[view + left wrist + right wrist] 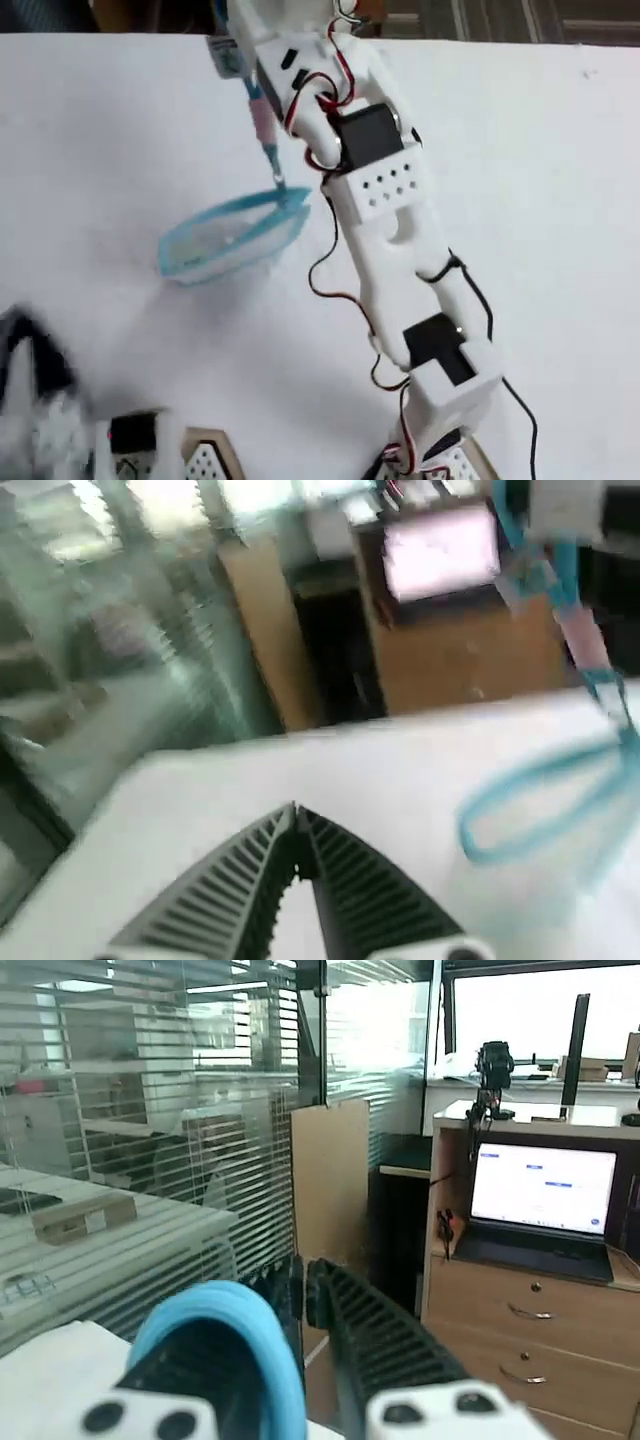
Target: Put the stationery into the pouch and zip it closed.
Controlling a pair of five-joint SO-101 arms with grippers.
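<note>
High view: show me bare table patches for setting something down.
Free: the broad table stretch on the picture's right, beyond the right arm, and the far-left patch past the pouch. Crowded: between pouch and arm, where the blue-and-pink item slants in, and the near-left corner by the left arm.

A laptop (540, 1200) sits open on a wooden drawer cabinet (520, 1330). Beside the laptop stands a brown panel (330, 1180), and beyond that, glass with slatted blinds (150, 1110). A white tabletop (560, 150) lies nearer.

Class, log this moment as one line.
right gripper: holds slim blue-and-pink strap of clear blue-trimmed pouch | left gripper: shut, empty
</note>
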